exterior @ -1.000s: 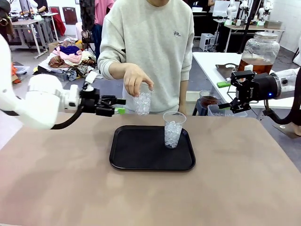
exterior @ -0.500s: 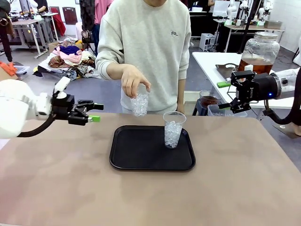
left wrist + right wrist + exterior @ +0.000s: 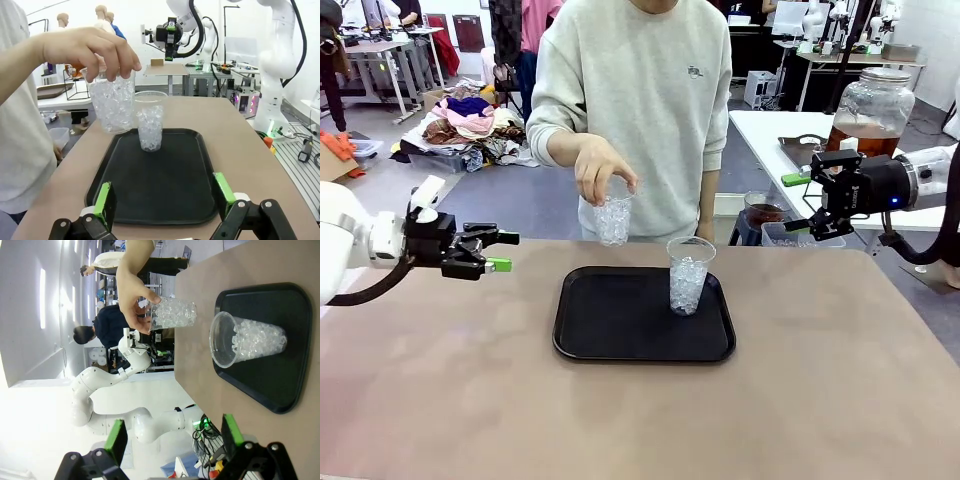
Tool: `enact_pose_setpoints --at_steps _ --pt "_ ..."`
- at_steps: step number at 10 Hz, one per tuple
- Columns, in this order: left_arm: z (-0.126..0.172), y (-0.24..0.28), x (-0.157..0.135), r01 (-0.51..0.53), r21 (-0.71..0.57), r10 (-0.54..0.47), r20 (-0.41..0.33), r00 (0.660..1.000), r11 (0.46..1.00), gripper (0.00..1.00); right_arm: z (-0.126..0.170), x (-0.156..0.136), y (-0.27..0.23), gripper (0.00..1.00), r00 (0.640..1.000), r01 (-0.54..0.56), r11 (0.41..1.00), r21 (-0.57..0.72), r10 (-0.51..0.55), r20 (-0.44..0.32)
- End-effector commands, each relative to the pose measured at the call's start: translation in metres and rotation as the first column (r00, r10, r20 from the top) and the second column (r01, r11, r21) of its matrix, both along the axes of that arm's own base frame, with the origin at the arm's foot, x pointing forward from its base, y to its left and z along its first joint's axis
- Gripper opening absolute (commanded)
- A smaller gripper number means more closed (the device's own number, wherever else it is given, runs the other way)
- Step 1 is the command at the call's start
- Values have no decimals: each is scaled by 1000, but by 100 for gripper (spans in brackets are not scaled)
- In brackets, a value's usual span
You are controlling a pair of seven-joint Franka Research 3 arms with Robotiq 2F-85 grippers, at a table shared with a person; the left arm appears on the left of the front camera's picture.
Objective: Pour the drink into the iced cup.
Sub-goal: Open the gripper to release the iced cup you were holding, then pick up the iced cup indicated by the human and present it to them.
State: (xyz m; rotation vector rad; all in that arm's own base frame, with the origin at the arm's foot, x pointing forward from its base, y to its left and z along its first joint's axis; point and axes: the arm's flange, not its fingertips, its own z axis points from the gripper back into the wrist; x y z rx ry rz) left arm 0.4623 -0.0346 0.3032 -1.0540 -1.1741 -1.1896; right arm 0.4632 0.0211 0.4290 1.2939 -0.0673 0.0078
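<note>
we're seeing black tray [image 3: 620,330] | tan table [image 3: 820,400] | clear cup [image 3: 691,250], white ice [image 3: 686,288] | amber-brown drink [image 3: 885,142] | pale grey sweatshirt [image 3: 640,100], dark logo [image 3: 695,71]

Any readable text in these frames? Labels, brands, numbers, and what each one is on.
No text can be read in these pictures.
Small emblem on the chest of the person's sweatshirt: too small to read.
Held cup, cup on the tray, black tray: no print visible.
</note>
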Motion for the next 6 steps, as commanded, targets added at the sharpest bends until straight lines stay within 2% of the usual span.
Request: enact_pose_setpoints --at_steps 1,6 --pt "2 -5 1 8 -7 -8 1 1000 1000 100 1 0 1 100 1000 -1 1000 3 1 2" --pt "2 -5 1 8 -7 -8 1 1000 1000 100 1 0 1 100 1000 -1 1000 3 1 2"
